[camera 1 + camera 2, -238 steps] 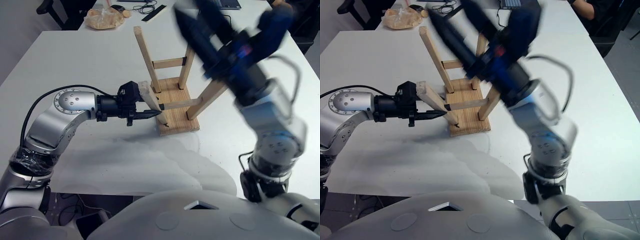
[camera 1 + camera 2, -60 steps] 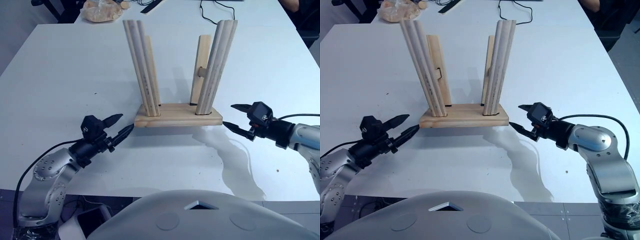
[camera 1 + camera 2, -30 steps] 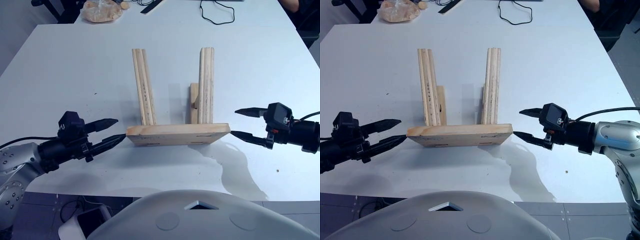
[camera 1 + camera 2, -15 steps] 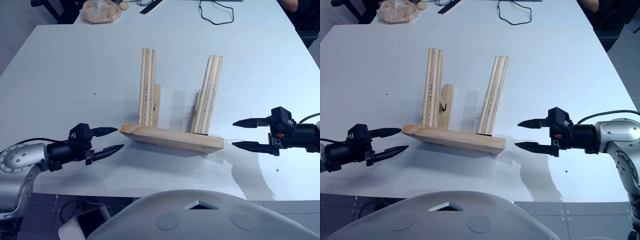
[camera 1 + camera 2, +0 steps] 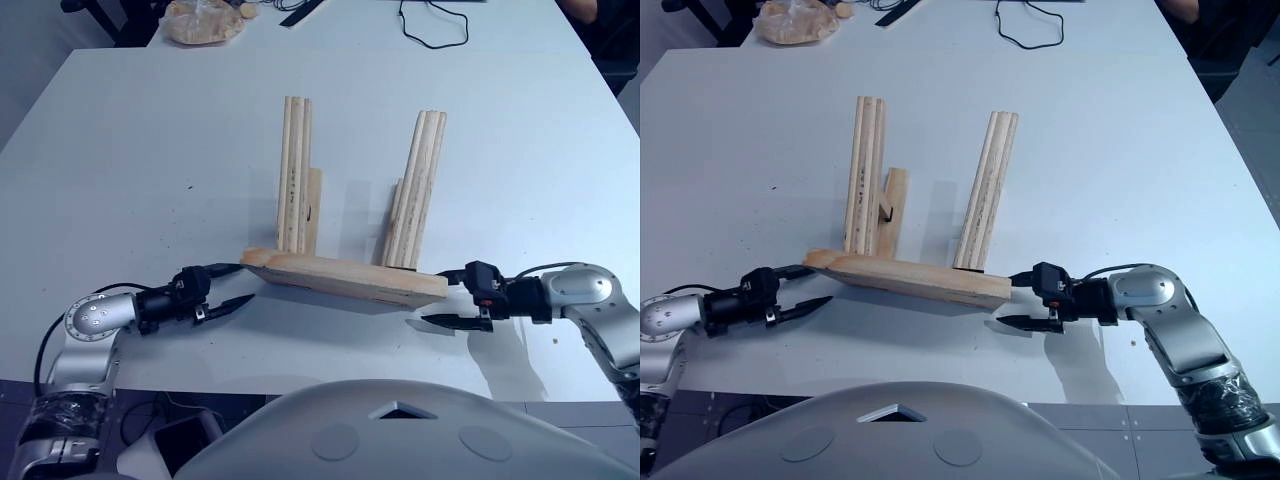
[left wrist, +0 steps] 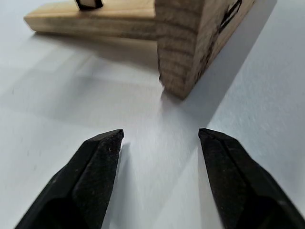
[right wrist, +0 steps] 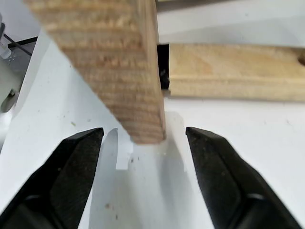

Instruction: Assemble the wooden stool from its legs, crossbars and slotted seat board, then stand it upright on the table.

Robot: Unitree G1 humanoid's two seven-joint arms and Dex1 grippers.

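pale wood stool (image 5: 350,215) lies on its side on the white desk (image 5: 120,150) in the left eye view, its seat board (image 5: 345,278) standing on its edge on the desk near the robot's edge and its legs (image 5: 295,175) pointing away from the robot in two close pairs, one toward each end of the board. the board lies slightly askew, its left end a little farther from the robot than its right. the left gripper (image 5: 240,283) lies low at the board's left end, spread open and holding nothing, one fingertip just beside the corner. the right gripper (image 5: 440,298) is at the board's right end, also spread open and empty. a cable (image 5: 435,25) and a bag (image 5: 205,20) lie at the far end of the desk.

right eye view: the same layout, with the left gripper (image 5: 808,285) and the right gripper (image 5: 1010,300) flanking the seat board (image 5: 910,278), both low over the desk.

left wrist view: the two dark fingers (image 6: 95,176) stand apart, with bare desk between them and the end grain of the seat board (image 6: 190,47) just beyond the tips, not touched.

right wrist view: the open fingers (image 7: 71,176) frame the board's end (image 7: 114,62), which reaches down between the tips with a gap on each side; a leg (image 7: 233,71) runs off behind it.
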